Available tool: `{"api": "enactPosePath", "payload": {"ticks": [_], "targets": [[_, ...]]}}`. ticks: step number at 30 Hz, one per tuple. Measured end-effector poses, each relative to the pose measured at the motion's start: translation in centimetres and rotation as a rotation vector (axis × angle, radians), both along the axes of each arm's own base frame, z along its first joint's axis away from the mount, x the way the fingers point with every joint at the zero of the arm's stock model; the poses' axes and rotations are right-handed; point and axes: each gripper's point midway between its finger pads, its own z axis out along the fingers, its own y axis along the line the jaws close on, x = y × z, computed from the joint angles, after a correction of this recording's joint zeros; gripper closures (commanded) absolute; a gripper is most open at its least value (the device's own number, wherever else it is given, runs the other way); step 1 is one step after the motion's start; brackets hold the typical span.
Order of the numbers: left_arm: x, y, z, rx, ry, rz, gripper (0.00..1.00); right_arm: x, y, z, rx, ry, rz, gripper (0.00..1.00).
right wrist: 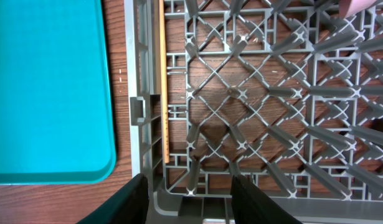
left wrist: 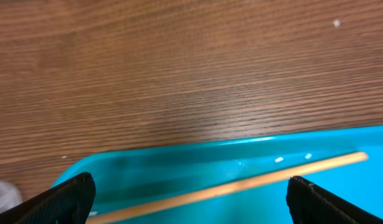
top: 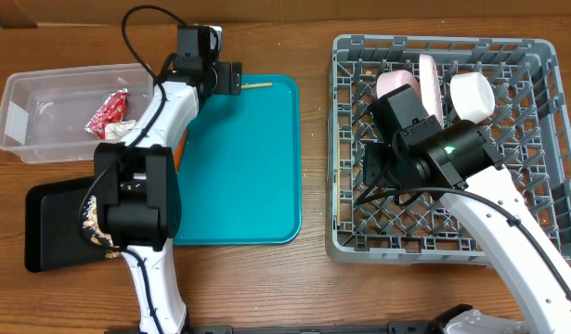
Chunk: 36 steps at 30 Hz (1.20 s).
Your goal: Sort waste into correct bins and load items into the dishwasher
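One thin wooden chopstick (top: 257, 85) lies at the far edge of the teal tray (top: 248, 176). My left gripper (top: 235, 78) is open over it; in the left wrist view the chopstick (left wrist: 241, 182) runs between the spread fingers (left wrist: 191, 205), untouched. My right gripper (top: 369, 174) is open and empty above the left part of the grey dish rack (top: 536, 139); the right wrist view shows its fingers (right wrist: 188, 199) over the rack's (right wrist: 141, 106) front-left corner. Another chopstick (right wrist: 164, 81) lies inside the rack along its left wall. A pink bowl (top: 396, 83), pink plate (top: 428, 79) and white cup (top: 471, 93) stand in the rack.
The clear tub (top: 44, 97) at far left holds the red wrapper (top: 109, 109) and white tissue (top: 116, 132). The black tray (top: 53, 223) at front left holds food scraps (top: 92, 223). An orange sliver (top: 179, 144), perhaps the carrot, shows beside my left arm.
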Motion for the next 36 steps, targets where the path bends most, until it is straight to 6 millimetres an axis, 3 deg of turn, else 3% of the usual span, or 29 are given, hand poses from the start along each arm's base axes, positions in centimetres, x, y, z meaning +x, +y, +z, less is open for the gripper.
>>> {"api": "enactPosePath", "payload": {"ticks": [5, 13, 18, 22, 26, 29, 36], "targets": [[-0.4, -0.2, -3.2, -0.007, 0.057, -0.010, 0.00, 0.0, 0.0, 0.0, 0.000, -0.001, 0.001, 0.54], [-1.1, -0.4, -4.7, -0.010, 0.108, -0.017, 0.01, 0.0, 0.0, 0.0, 0.000, 0.001, 0.000, 0.54], [-3.6, -0.8, -6.1, -0.027, 0.228, -0.042, 0.07, 0.0, 0.0, 0.0, -0.001, 0.002, 0.001, 0.54], [-5.5, -1.3, -6.0, -0.057, 0.311, -0.066, 0.13, -0.1, 0.0, 0.0, -0.001, 0.002, 0.000, 0.54], [-7.8, -2.3, -5.9, -0.126, 0.408, -0.089, 0.35, 0.0, 0.0, 0.0, -0.001, 0.002, 0.000, 0.54], [-9.6, -2.8, -5.9, -0.170, 0.486, -0.089, 0.42, -0.1, -0.1, 0.0, -0.003, 0.006, 0.000, 0.54], [-12.0, -3.3, -6.0, -0.209, 0.586, -0.088, 0.43, -0.2, -0.1, -0.1, -0.004, 0.009, 0.001, 0.54]]}}
